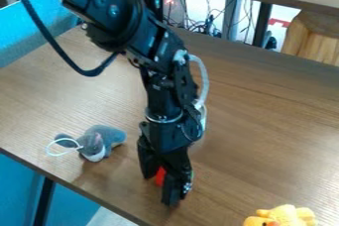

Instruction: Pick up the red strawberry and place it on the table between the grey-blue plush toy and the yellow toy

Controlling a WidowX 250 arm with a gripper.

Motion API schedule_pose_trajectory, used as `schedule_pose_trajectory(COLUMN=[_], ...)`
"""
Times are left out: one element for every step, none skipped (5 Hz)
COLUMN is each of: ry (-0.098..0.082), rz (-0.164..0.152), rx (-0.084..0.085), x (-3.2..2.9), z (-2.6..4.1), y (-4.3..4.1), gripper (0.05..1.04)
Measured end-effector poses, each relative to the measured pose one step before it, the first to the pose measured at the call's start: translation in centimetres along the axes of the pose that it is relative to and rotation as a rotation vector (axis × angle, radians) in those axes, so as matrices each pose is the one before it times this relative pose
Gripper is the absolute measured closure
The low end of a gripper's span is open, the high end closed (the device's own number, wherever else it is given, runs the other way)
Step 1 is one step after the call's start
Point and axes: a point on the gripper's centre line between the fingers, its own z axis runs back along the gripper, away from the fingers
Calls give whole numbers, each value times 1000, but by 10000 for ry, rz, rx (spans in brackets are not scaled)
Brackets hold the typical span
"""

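Near tabletop's [265,145] lower-left edge | Claw [159,189] flanks red object [159,176] | Clamped or apart, we can't tell

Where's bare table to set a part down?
Widest: table right of the arm, beyond the yellow toy. Second: left of the arm, beyond the grey toy. Crowded: around the gripper and red thing; only a narrow gap to the grey toy.

Brown wooden table [265,121], grey plush toy [106,138] with white loop, yellow plush toy [286,216]
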Motion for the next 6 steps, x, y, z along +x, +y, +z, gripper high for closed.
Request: schedule_pose_trajectory(ry=[-634, -451, -66, -97, 591, 74], rz=[76, 68, 3, 125, 139, 25], rx=[-99, -131, 121, 561, 257, -18], x=[-626, -603, 121, 2306, 175, -139], z=[2703, 2251, 1589, 2201, 511, -4], y=[417, 707, 917, 1717, 1531, 105], gripper=[79, 79, 79, 79, 79, 81])
